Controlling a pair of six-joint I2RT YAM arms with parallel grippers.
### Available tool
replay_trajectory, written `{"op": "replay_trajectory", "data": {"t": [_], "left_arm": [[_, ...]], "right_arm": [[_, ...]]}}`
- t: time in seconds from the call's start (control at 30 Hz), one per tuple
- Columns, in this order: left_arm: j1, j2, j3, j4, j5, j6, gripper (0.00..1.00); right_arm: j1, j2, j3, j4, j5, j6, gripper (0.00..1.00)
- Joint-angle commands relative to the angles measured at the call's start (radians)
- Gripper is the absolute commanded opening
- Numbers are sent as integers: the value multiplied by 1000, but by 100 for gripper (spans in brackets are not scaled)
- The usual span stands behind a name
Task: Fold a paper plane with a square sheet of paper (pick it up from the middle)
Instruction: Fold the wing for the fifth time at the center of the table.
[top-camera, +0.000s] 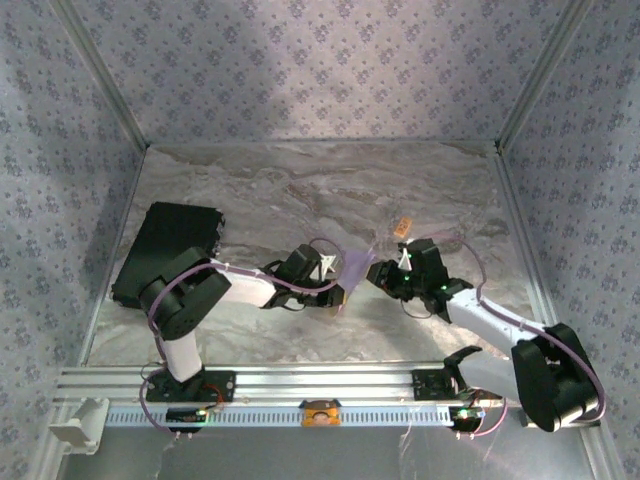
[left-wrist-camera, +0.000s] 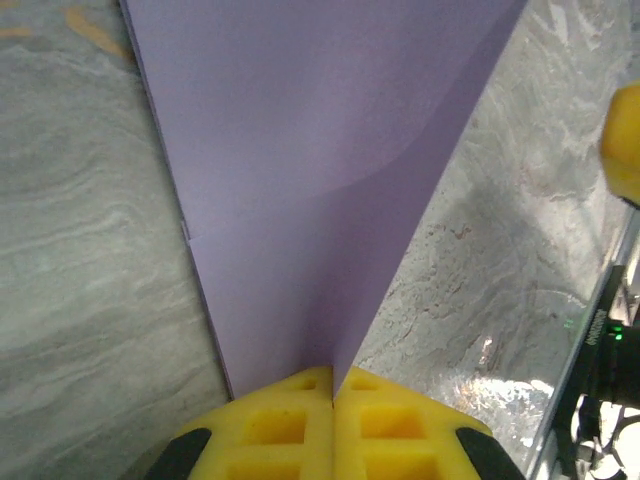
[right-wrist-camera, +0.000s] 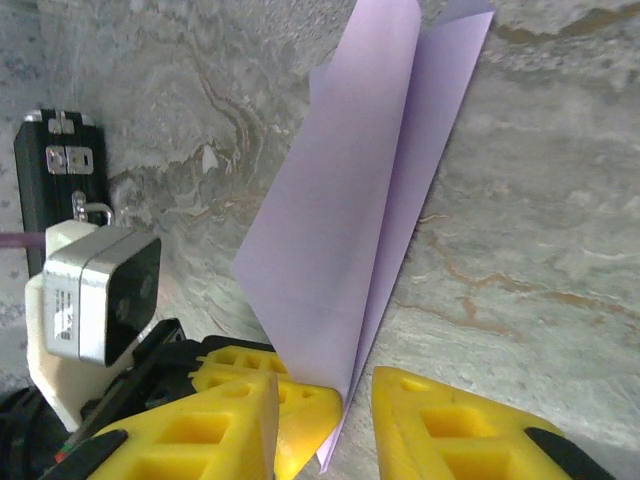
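The table (top-camera: 300, 185) has a glossy marbled top, grey veined with tan, and patterned walls close it in on three sides. A black rectangular case (top-camera: 165, 250) lies flat on it, well out to the left of the fingers of the left gripper (left-wrist-camera: 333, 385). A small tan block (top-camera: 402, 227) sits on the marble near the fingers of the right gripper (right-wrist-camera: 358, 390), just past them on the far side. A ribbed metal rail (top-camera: 380, 380) runs along the near edge, on the near side of both pairs of fingers.
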Motion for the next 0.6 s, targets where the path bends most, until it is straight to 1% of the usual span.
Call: {"op": "replay_trajectory", "data": {"t": [0.0, 0.1, 0.2, 0.3, 0.37, 0.57], "left_arm": [[20, 35, -27, 125, 68, -58, 0], [29, 56, -34, 166, 92, -87, 0], [34, 80, -39, 205, 118, -117, 0], [42, 89, -47, 233, 129, -143, 0], [50, 97, -44, 234, 144, -157, 0], [69, 126, -72, 337, 182, -235, 0]], "right_arm": [[6, 50, 35, 59, -26, -47, 30], [13, 94, 43, 108, -47, -40, 29], [19, 143, 62, 152, -97, -43, 27], [24, 191, 84, 174, -121, -48, 22], [24, 220, 95, 184, -129, -51, 21], [24, 304, 131, 222, -171, -58, 16]]}}
